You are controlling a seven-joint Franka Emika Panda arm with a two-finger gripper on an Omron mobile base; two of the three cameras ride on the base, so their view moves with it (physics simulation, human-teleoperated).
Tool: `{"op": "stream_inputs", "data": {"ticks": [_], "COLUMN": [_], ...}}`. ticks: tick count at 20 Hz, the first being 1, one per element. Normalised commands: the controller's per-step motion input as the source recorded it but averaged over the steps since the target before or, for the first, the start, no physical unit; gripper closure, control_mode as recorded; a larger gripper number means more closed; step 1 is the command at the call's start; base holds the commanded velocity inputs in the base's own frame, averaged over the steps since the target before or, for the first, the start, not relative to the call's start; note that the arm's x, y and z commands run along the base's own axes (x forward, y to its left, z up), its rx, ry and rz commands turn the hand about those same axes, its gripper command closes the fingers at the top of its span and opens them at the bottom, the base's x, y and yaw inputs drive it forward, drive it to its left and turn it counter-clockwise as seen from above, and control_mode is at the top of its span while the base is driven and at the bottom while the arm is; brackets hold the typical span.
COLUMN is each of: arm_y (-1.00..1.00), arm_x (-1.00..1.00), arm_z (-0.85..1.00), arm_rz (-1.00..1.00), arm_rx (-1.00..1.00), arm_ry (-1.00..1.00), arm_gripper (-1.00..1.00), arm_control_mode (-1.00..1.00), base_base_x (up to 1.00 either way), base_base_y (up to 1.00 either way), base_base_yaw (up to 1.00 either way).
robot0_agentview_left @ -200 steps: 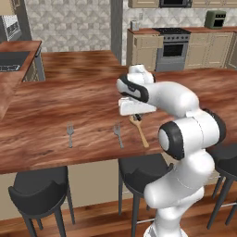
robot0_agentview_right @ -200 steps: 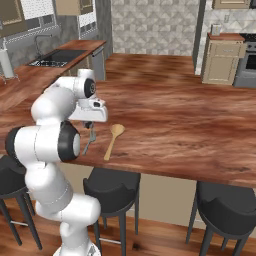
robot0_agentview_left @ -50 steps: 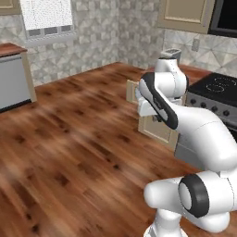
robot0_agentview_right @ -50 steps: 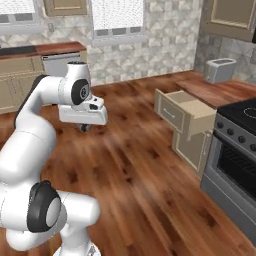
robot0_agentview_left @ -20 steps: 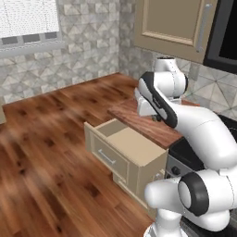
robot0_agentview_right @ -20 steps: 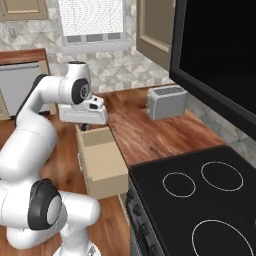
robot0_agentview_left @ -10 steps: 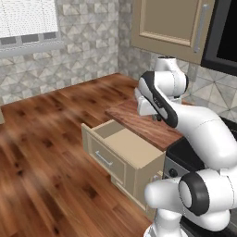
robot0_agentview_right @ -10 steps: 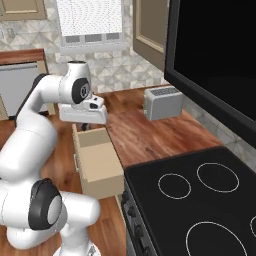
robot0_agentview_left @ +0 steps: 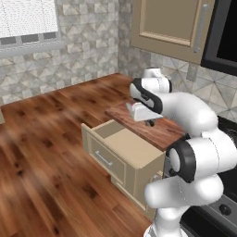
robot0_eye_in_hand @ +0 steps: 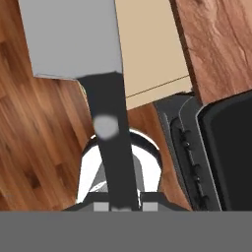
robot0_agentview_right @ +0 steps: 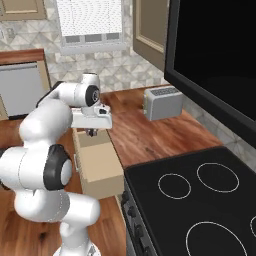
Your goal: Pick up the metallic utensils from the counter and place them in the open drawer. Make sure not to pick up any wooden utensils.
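Fingers (robot0_eye_in_hand: 120, 204) are closed on the knife (robot0_eye_in_hand: 93, 74). In the hand view its black handle rises from between them at bottom centre, and the wide grey blade fills the upper left of the frame. Behind the blade lies the beige inside of the drawer (robot0_eye_in_hand: 147, 49), with counter (robot0_eye_in_hand: 216, 44) at upper right and a dark stove (robot0_eye_in_hand: 221, 147) at right.

In the left base view the drawer (robot0_agentview_left: 121, 150) stands pulled out at centre frame, and the gripper (robot0_agentview_left: 149, 121) hangs over the counter (robot0_agentview_left: 155, 129) edge just above the drawer's back end. In the right base view the gripper (robot0_agentview_right: 91, 131) sits at centre left, directly over the drawer (robot0_agentview_right: 97, 160). A toaster (robot0_agentview_right: 162, 102) stands on the counter (robot0_agentview_right: 150, 130) further back, right of centre.

Change noted: ten seconds ago the arm was over a wide counter with two forks and a wooden spoon. Since then both base views have swung round entirely, which is the base driving, not the objects moving. Over the last second the arm has swung the hand down over the drawer, while the grip has not altered.

Assessment: the carry looks all but done, and the knife appears placed for release into the drawer. The drawer interior shows no other utensil that I can make out, so the forks likely remain to be fetched.
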Motion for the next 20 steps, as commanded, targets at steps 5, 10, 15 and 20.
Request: {"op": "stream_inputs", "data": {"ticks": [5, 10, 15, 20], "arm_y": [0.64, 0.41, 0.21, 0.13], "arm_x": [0.72, 0.10, 0.63, 0.43], "arm_z": [-0.97, -0.52, -0.68, -0.65], "arm_rz": [0.26, 0.38, 0.23, 0.33], "arm_rx": [0.04, 0.11, 0.02, 0.10], "arm_ry": [-0.01, -0.19, -0.05, -0.11], "arm_gripper": [1.00, 1.00, 1.00, 1.00], "arm_control_mode": [-1.00, -1.00, -1.00, -1.00], "base_base_x": [0.00, 0.00, 0.00, 0.00], "base_base_y": [0.00, 0.00, 0.00, 0.00], "base_base_yaw": [0.00, 0.00, 0.00, 0.00]}}
